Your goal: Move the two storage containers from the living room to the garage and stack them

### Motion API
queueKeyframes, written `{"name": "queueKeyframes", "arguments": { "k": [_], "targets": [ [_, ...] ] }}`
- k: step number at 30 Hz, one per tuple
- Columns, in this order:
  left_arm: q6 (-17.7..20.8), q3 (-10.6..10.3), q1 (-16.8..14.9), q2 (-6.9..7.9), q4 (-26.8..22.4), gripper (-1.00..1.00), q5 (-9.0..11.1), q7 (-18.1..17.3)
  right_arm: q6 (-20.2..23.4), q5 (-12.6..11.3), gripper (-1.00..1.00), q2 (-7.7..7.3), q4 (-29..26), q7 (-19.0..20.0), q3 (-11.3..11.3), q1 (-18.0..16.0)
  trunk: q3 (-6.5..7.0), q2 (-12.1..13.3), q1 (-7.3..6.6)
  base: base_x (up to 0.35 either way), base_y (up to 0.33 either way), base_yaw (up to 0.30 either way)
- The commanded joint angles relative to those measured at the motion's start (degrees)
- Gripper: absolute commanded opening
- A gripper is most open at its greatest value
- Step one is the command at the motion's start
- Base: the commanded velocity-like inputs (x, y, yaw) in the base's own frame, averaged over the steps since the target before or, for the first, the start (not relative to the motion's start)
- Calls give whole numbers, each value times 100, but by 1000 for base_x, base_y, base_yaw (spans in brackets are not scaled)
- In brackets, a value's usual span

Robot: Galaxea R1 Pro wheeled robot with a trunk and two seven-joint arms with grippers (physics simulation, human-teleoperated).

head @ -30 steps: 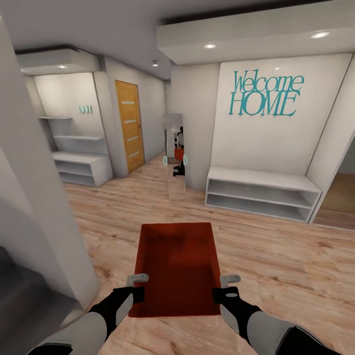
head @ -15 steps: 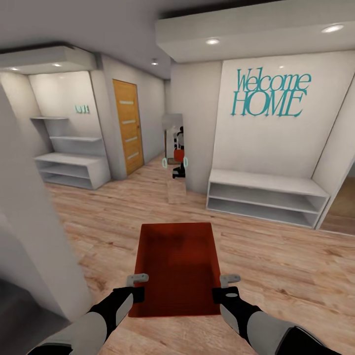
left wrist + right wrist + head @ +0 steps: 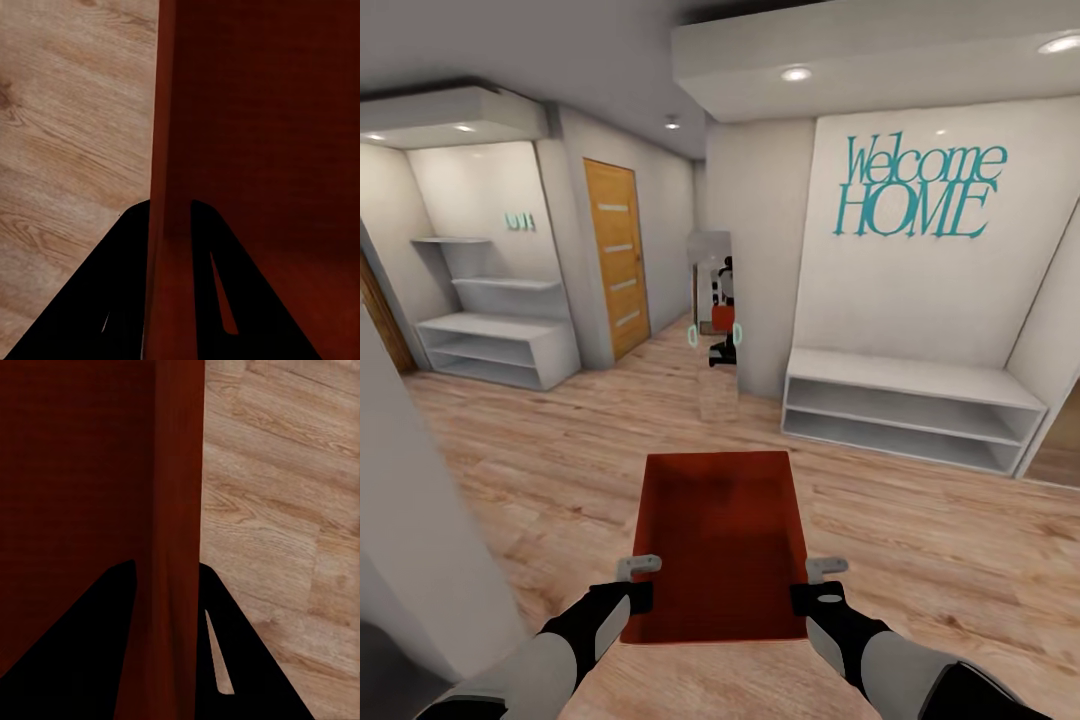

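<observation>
An orange-red storage container (image 3: 720, 540) hangs in front of me above a light wood plank floor, open side up and empty. My left gripper (image 3: 637, 582) is shut on its left wall near the close corner. My right gripper (image 3: 812, 583) is shut on its right wall. In the left wrist view the black fingers (image 3: 127, 285) straddle the red wall (image 3: 166, 150), one inside and one outside. The right wrist view shows that gripper's fingers (image 3: 232, 652) clamped across the container wall (image 3: 178, 510) in the same way.
A white wall corner (image 3: 420, 520) stands close at my left. Ahead is a tall mirror (image 3: 715, 320) on a pillar, a wooden door with pale stripes (image 3: 615, 255) to its left, a low white shelf unit (image 3: 500, 345) far left and a white bench shelf (image 3: 910, 405) under a "Welcome HOME" sign.
The whole view has drawn nearer: the sign and bench slid right and the left shelf unit came further into view. The container and both grippers keep the same hold.
</observation>
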Motion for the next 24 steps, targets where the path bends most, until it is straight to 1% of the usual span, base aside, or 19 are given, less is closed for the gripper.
{"name": "queueKeyframes", "arguments": {
  "k": [1,24],
  "targets": [
    [37,5,-5,15,-30,-100,-10,64,2,-95,-100,-20,26,-40,4,-2,-13,-13,7,322,0,0],
    [37,5,-5,23,-30,-100,-10,65,2,-94,-100,-20,26,-40,4,-5,-13,-13,7,322,0,0]
  ]
}}
